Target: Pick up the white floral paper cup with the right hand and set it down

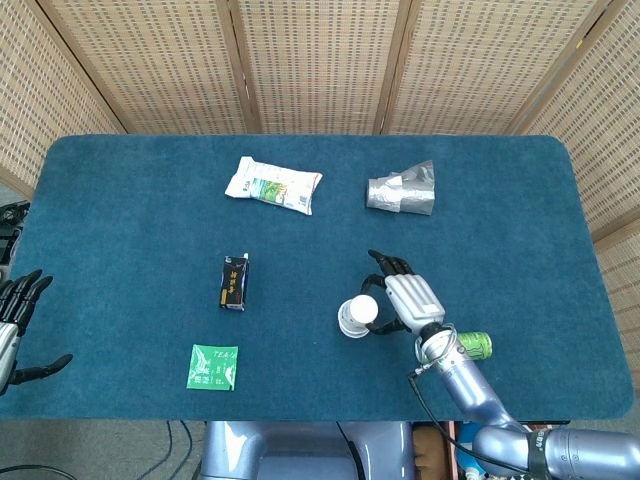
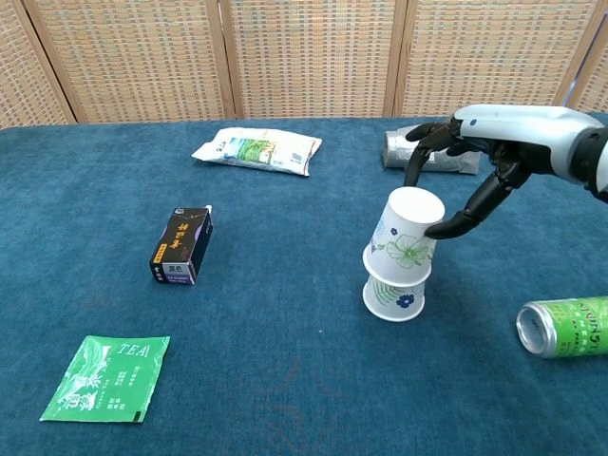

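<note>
The white floral paper cup [image 2: 407,232] is upside down, and my right hand [image 2: 494,152] pinches its top end between thumb and fingers. Its rim still overlaps a second, similar cup [image 2: 393,294] that stands upside down on the blue table [image 2: 285,380] below it. In the head view the cup [image 1: 357,315] shows just left of the right hand [image 1: 407,301]. My left hand [image 1: 14,328] hangs at the table's left edge, fingers spread, holding nothing.
A green can [image 2: 565,326] lies on its side to the right of the cups. A silver foil bag [image 2: 432,150] lies behind the right hand. A black box [image 2: 180,247], a green tea packet [image 2: 107,377] and a white snack bag [image 2: 257,150] lie to the left.
</note>
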Available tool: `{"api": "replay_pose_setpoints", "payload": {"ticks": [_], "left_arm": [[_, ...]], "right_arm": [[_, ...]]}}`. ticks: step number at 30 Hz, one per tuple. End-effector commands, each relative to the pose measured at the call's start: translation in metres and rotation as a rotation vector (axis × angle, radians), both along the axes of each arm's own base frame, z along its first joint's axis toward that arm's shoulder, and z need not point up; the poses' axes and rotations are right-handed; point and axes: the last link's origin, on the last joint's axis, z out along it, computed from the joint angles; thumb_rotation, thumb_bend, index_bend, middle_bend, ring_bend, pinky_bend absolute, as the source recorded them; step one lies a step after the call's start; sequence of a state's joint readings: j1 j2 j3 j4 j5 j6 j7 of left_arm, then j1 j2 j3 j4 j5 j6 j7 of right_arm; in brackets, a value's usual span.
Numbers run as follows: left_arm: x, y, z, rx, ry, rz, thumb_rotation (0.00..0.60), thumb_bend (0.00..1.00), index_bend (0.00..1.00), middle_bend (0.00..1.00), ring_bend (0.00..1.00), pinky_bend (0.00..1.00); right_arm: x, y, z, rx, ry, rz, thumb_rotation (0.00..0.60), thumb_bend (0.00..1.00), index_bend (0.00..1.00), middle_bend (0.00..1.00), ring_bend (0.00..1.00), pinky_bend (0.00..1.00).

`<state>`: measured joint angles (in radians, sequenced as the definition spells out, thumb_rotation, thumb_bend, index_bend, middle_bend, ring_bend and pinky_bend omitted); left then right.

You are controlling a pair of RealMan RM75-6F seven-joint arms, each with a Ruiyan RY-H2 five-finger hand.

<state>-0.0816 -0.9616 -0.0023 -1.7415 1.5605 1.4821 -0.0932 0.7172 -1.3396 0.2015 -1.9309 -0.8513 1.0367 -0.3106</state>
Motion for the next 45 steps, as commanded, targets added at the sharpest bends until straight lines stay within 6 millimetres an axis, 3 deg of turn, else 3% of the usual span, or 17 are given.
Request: {"api": "replay_pose_setpoints", "payload": {"ticks": [1, 4, 10, 13, 15, 25, 34, 36, 40, 45], "left_arm": [[0.000, 0.000, 0.000, 0.001, 0.000, 0.001, 0.600, 0.00, 0.00, 0.00, 0.00, 0.00], [-0.001, 0.001, 0.000, 0.000, 0.001, 0.002, 0.600, 0.00, 0.00, 0.00, 0.00, 0.00], [0.000, 0.002, -0.001, -0.001, 0.005, 0.005, 0.600, 0.00, 0.00, 0.00, 0.00, 0.00], [0.000, 0.002, -0.002, -0.003, 0.006, 0.004, 0.600, 0.00, 0.00, 0.00, 0.00, 0.00], [0.001, 0.001, -0.002, -0.003, 0.008, 0.001, 0.600, 0.00, 0.00, 0.00, 0.00, 0.00], [0.001, 0.000, -0.004, -0.011, 0.012, 0.003, 0.600, 0.00, 0.00, 0.00, 0.00, 0.00], [0.001, 0.002, -0.006, -0.013, 0.015, 0.011, 0.600, 0.00, 0.00, 0.00, 0.00, 0.00], [0.001, 0.003, -0.005, -0.012, 0.014, 0.013, 0.600, 0.00, 0.00, 0.00, 0.00, 0.00], [0.000, 0.003, -0.004, -0.010, 0.010, 0.015, 0.600, 0.00, 0.00, 0.00, 0.00, 0.00], [0.000, 0.003, -0.003, -0.009, 0.004, 0.015, 0.600, 0.00, 0.00, 0.00, 0.00, 0.00]], "right_arm": [[0.005, 0.000, 0.005, -0.003, -0.021, 0.004, 0.600, 0.34, 0.45, 0.00, 0.00, 0.00], [0.012, 0.001, 0.012, -0.007, -0.048, 0.013, 0.600, 0.34, 0.45, 0.00, 0.00, 0.00], [0.031, -0.002, 0.045, -0.058, -0.091, 0.044, 0.600, 0.34, 0.45, 0.00, 0.00, 0.00], [0.024, -0.005, 0.061, -0.092, -0.061, 0.029, 0.600, 0.34, 0.45, 0.00, 0.00, 0.00], [0.005, -0.009, 0.068, -0.106, -0.026, -0.023, 0.600, 0.34, 0.45, 0.00, 0.00, 0.00], [-0.058, -0.015, 0.051, -0.053, 0.072, -0.110, 0.600, 0.34, 0.45, 0.00, 0.00, 0.00], [-0.079, -0.016, 0.027, -0.008, 0.109, -0.113, 0.600, 0.34, 0.45, 0.00, 0.00, 0.00], [-0.080, -0.016, 0.025, -0.005, 0.113, -0.108, 0.600, 0.30, 0.43, 0.00, 0.00, 0.00], [-0.082, -0.015, 0.025, -0.003, 0.134, -0.084, 0.600, 0.06, 0.24, 0.00, 0.00, 0.00], [-0.076, -0.005, 0.044, -0.047, 0.113, -0.046, 0.600, 0.02, 0.15, 0.00, 0.00, 0.00]]}}
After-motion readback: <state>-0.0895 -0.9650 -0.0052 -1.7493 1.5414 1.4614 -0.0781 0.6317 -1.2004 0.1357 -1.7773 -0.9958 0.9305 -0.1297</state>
